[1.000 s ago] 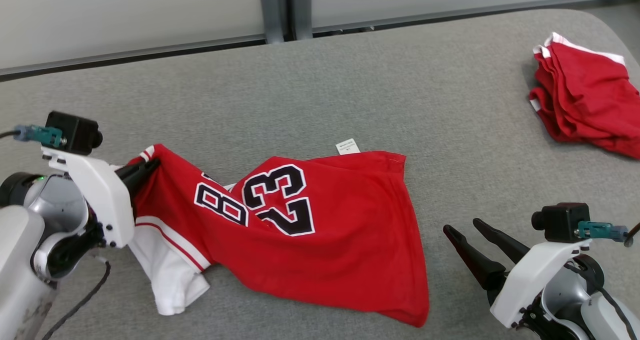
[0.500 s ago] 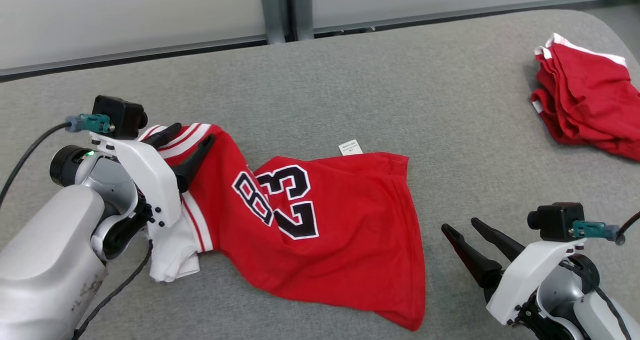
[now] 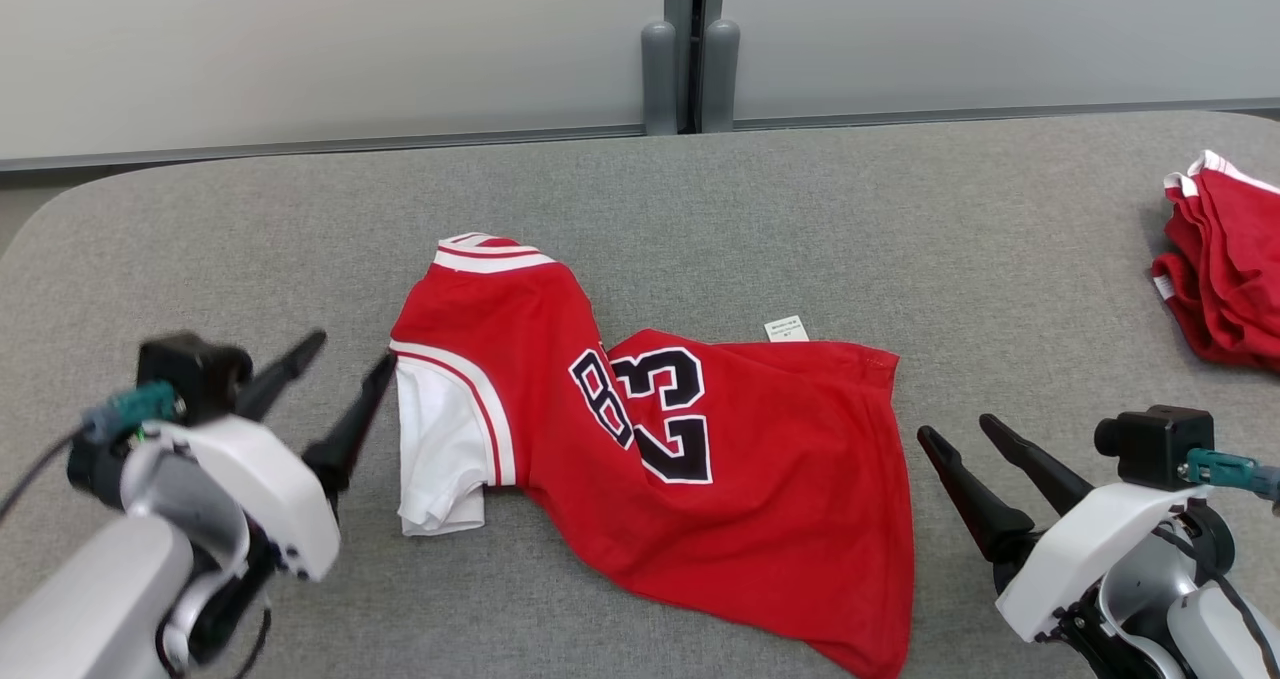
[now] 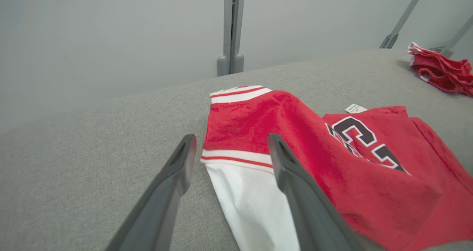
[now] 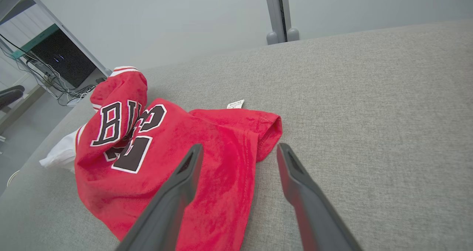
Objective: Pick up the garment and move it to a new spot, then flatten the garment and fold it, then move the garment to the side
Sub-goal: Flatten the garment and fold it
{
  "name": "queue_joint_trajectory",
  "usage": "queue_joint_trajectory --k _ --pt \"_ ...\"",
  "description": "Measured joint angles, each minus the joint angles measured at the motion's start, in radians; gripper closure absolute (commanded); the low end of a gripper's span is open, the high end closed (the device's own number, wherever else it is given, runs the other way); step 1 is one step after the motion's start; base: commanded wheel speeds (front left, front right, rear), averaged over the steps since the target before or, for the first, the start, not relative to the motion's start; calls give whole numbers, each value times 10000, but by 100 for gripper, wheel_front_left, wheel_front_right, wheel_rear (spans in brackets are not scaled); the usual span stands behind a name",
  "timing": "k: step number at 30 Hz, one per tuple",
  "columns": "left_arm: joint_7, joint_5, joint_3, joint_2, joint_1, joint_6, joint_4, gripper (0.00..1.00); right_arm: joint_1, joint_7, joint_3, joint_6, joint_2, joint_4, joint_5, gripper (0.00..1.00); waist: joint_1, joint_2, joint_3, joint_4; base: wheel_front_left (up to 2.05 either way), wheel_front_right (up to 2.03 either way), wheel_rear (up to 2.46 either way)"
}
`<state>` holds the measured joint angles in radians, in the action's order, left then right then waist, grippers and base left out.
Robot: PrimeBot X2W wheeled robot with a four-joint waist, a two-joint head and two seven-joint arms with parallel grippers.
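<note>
Presently, the red jersey (image 3: pixel 760 519) lies rumpled on the grey table (image 3: pixel 800 199), near the middle of the surface and not spread flat. Black figures "23" face up; the lettering beside them is creased under a fold and only partly legible. A white sleeve (image 3: pixel 440 459) with a striped band sticks out at the end nearest my left side. A small white tag (image 3: pixel 786 329) sits at the jersey's far edge.

My left gripper (image 3: pixel 354 347) stands released, jaws wide, nothing between them. Its inner finger is just beside the sleeve band; I cannot tell whether it touches the cloth. In the left wrist view the gripper (image 4: pixel 231 140) points toward that band.

My right gripper (image 3: pixel 953 425) is likewise released and empty, near the jersey's hem but apart from it. The right wrist view (image 5: pixel 239 147) confirms the hem corner ahead of the fingers.

A pile of red garments (image 3: pixel 1225 259) rests at the table's right edge, well apart from the jersey.
</note>
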<state>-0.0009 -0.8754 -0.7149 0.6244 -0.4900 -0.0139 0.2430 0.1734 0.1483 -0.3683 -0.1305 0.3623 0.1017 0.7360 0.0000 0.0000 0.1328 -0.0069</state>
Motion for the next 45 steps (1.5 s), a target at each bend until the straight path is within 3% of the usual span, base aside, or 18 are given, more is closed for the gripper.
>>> queue_joint_trajectory --k 5,15,16,17,18,19,20,21,32,39,40,41,45 --pt "180 -104 -232 151 1232 777 -949 0 1 -182 38 0 -4 -15 -63 0 0 0 82 57 0 0 0" --pt "1494 -564 -851 -21 1626 901 -1264 0 27 -136 29 0 15 31 -155 0 0 0 270 -94 0 0 0" --pt "1584 -619 -846 -6 1626 945 -1264 7 27 -130 17 0 10 33 -155 0 0 0 273 -120 0 0 0" --pt "1678 -658 -857 15 1626 941 -1264 21 27 -121 12 0 6 38 -155 0 0 0 281 -143 0 0 0" --pt "1745 -704 -869 44 1627 940 -1262 46 27 -119 4 0 -8 50 -155 0 0 0 288 -166 0 0 0" --pt "1762 -744 -863 52 1627 930 -1267 46 27 -109 2 0 -21 56 -155 0 0 0 295 -187 0 0 0" --pt "1764 -767 -861 58 1627 930 -1275 63 27 -107 6 0 -27 63 -155 0 0 0 300 -206 0 0 0" --pt "1764 -769 -859 71 1628 930 -1279 100 27 -107 4 0 -35 69 -155 0 0 0 304 -224 0 0 0" --pt "1484 -42 -1152 -163 1213 928 -2364 100 35 -111 -15 0 -77 201 -150 0 0 0 196 -433 0 0 0" --pt "2408 355 -2167 -1310 280 464 -1524 100 167 -65 -188 0 -121 290 -130 0 0 0 206 -686 0 0 0" --pt "2458 410 -2280 -1517 168 399 -1223 45 181 -65 -215 0 -134 316 -121 0 0 0 220 -721 0 0 0" --pt "2462 433 -2341 -1695 66 347 -934 0 195 -63 -247 0 -142 334 -121 0 0 0 231 -755 0 0 0" --pt "2088 575 -2328 -2057 -151 272 -320 0 198 -69 -242 0 -142 395 -58 0 0 0 205 -784 0 0 0"
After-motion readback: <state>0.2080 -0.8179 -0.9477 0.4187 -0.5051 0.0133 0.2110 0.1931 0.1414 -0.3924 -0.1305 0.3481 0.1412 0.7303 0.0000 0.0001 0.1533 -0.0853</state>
